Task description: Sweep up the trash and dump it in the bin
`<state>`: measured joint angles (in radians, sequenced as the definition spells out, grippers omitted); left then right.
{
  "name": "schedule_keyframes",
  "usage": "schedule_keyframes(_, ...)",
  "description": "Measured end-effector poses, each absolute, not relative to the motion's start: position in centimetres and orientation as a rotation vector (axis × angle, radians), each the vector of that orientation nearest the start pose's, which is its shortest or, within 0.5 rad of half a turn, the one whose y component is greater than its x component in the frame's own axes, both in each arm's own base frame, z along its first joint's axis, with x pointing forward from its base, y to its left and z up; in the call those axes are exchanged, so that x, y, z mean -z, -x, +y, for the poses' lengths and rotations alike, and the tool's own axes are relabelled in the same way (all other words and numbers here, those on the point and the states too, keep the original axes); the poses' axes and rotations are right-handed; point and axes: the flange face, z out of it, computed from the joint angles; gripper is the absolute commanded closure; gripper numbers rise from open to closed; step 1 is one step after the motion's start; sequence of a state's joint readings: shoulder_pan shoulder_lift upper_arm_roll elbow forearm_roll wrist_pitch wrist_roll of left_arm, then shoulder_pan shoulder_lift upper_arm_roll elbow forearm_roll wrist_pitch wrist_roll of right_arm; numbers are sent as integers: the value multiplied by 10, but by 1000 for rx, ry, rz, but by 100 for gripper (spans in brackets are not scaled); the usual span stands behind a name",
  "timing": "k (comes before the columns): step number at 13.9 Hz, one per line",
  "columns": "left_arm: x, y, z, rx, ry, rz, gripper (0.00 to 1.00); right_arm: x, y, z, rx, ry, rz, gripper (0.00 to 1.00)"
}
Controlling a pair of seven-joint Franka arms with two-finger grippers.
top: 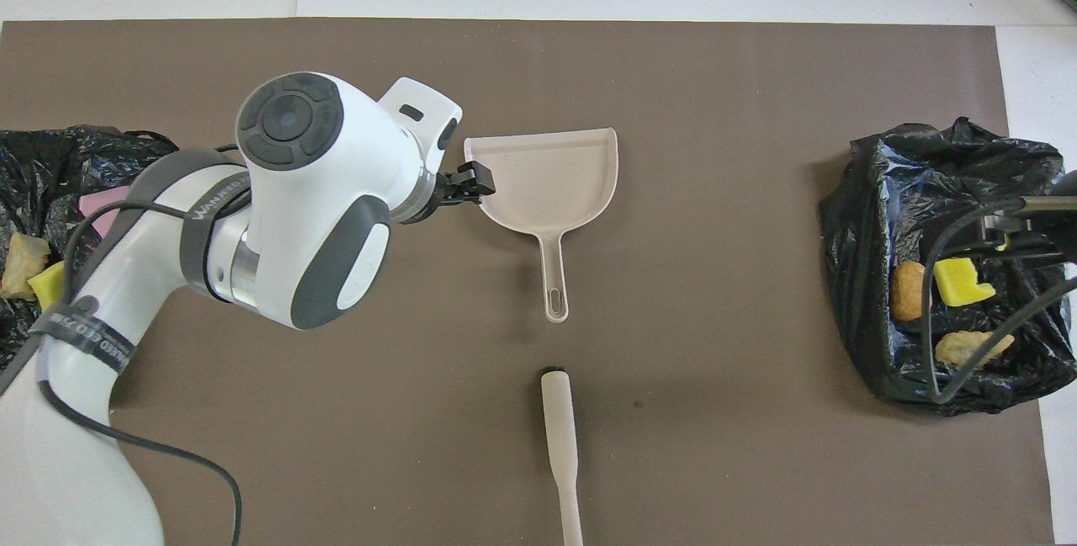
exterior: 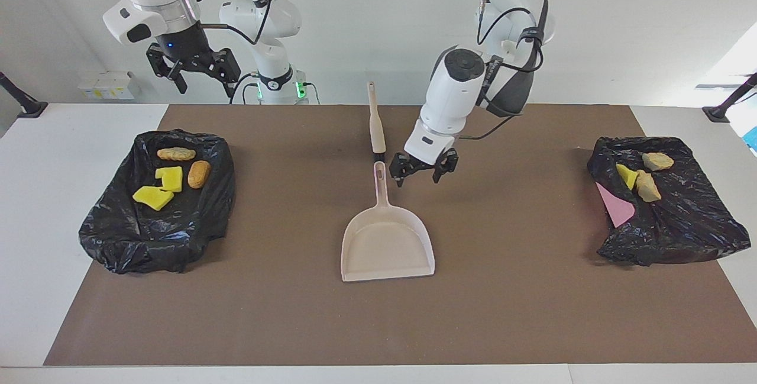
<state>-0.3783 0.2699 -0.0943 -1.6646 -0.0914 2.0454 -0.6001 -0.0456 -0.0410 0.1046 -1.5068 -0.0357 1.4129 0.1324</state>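
Flat brown table mat (exterior: 502, 307): matt, finely grained, cloth- or felt-like. Bare white tabletop (exterior: 35, 254) around it: smooth, low sheen.

Pale beige scoop-shaped dustpan (exterior: 387, 245): moulded plastic, smooth, satin finish. Slim beige brush handle (exterior: 374, 123): same smooth plastic look.

Two crumpled black bin liners (exterior: 159, 236) (exterior: 680, 230): thin plastic film, glossy, heavily wrinkled.

Bright yellow foam bits (exterior: 154, 197) (exterior: 627, 176): matt, spongy. Pale tan lumpy chunks (exterior: 175, 153) (exterior: 657, 161): rough, dull. Orange-brown oval lump (exterior: 199, 174): matt, slightly textured.

Flat pink sheet (exterior: 616, 206): smooth, matt; material undetermined.

White robot arm shells (top: 328, 167): glossy hard plastic, with dark grey matt panels.
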Motion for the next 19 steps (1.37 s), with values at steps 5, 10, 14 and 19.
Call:
schedule_keyframes(5, -490, -599, -202, 49, 3261, -117, 0, -663, -524, 28, -79, 3183, 125, 0)
schedule_keyframes(10, -519, -602, -105, 23, 3243, 75, 0, -663, -524, 28, -78, 3183, 125, 0)
schedule_keyframes(14, -544, -587, -68, -14, 3194, 149, 0, -663, -524, 28, -78, 3183, 125, 0)
schedule_keyframes(19, -574, -562, -65, -55, 3144, 213, 0, -663, -524, 28, -78, 3183, 125, 0)
